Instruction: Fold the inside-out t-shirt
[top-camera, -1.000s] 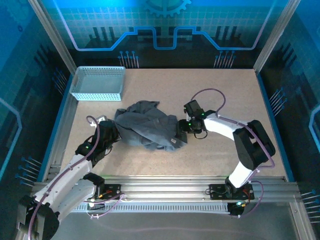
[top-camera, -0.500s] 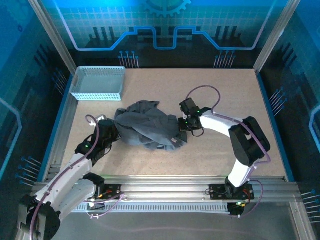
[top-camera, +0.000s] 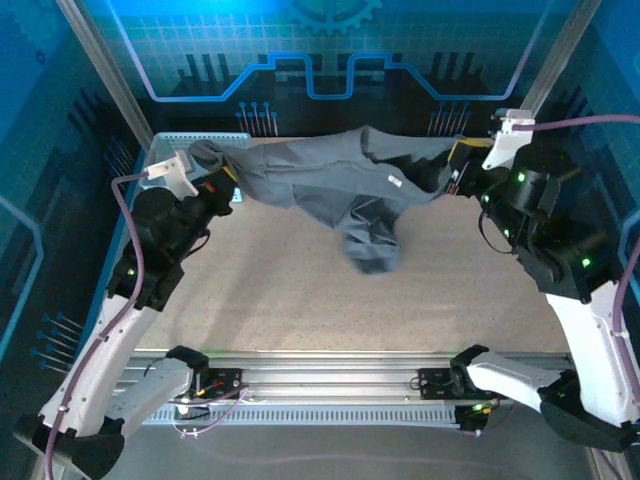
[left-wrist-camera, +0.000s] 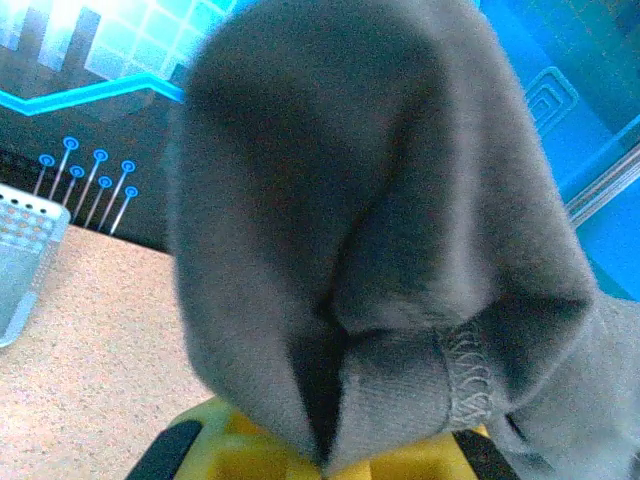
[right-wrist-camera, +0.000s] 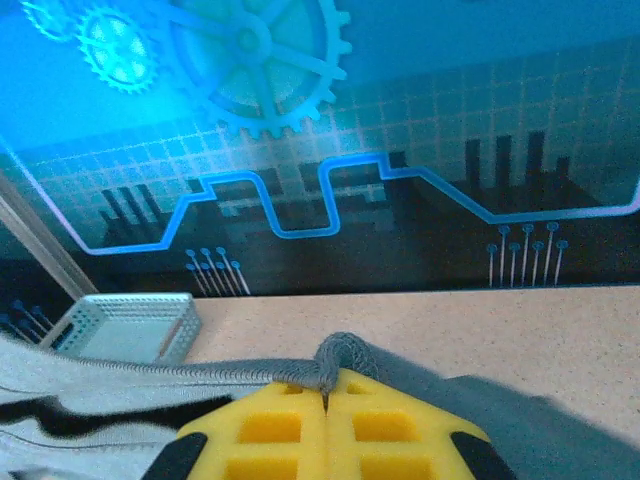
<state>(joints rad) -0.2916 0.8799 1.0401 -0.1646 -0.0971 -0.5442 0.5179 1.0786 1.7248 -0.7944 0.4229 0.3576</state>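
The dark grey t-shirt (top-camera: 335, 185) hangs stretched across the upper middle of the top view, held above the table (top-camera: 300, 310), with a bunch of cloth drooping from its centre. At upper left the left gripper (top-camera: 222, 187) is clamped on one end of the shirt, fabric draped over its yellow fingers (left-wrist-camera: 400, 462), and at upper right the right gripper (top-camera: 458, 172) is pinched closed on a stitched edge of the other end. A light blue mesh basket (right-wrist-camera: 125, 328) sits in the table's upper left corner.
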